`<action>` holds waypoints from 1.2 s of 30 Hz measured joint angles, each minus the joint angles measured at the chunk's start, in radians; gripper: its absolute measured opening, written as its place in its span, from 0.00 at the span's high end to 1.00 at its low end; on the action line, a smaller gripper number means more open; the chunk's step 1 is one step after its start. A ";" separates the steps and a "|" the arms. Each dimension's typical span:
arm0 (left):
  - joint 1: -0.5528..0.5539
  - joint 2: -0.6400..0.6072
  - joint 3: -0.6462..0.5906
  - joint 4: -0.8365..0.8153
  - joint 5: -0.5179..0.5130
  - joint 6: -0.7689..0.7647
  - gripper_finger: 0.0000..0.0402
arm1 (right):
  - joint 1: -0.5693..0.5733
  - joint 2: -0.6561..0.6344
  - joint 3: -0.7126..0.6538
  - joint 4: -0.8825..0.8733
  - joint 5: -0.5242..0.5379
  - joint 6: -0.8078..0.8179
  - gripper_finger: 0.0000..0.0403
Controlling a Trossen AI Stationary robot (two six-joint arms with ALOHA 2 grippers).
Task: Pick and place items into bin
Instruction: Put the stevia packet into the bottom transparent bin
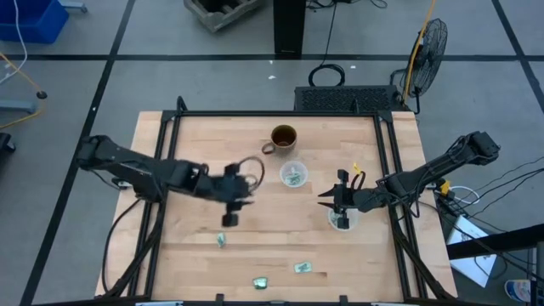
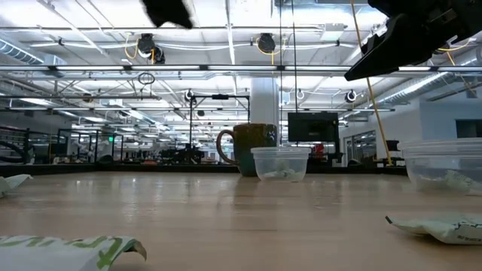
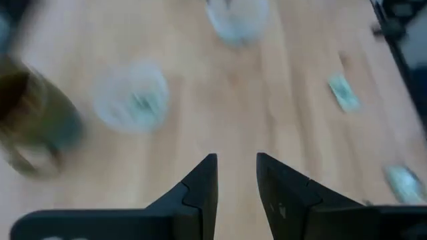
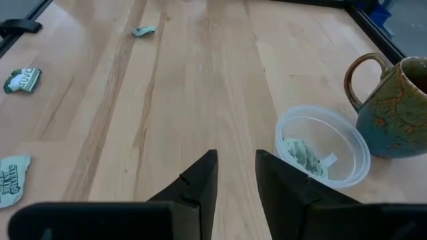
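Beside the glazed mug [image 1: 283, 137], a clear round tub [image 1: 294, 175] holds crinkled packets; both grippers narrowly parted, empty.

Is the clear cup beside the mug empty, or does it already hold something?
Not empty. The clear cup next to the mug holds a green-and-white packet at its bottom.

Mug [image 2: 252, 147] behind cup [image 2: 280, 162] — not touching
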 joint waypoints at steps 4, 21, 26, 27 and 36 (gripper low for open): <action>-0.098 0.005 -0.062 -0.056 0.014 -0.118 0.72 | 0.000 0.000 0.000 0.000 0.000 -0.006 0.77; -0.239 0.023 -0.455 0.112 0.181 -0.529 0.72 | 0.000 0.000 0.000 0.004 0.000 -0.006 0.77; -0.240 0.023 -0.491 0.171 0.214 -0.536 0.72 | 0.000 0.000 0.000 0.003 0.000 -0.006 0.77; -0.239 0.022 -0.491 0.176 0.213 -0.534 0.72 | 0.000 0.000 0.000 0.003 -0.001 -0.007 0.77; -0.238 0.022 -0.492 0.171 0.174 -0.537 0.72 | 0.000 0.000 0.000 0.003 -0.001 -0.007 0.77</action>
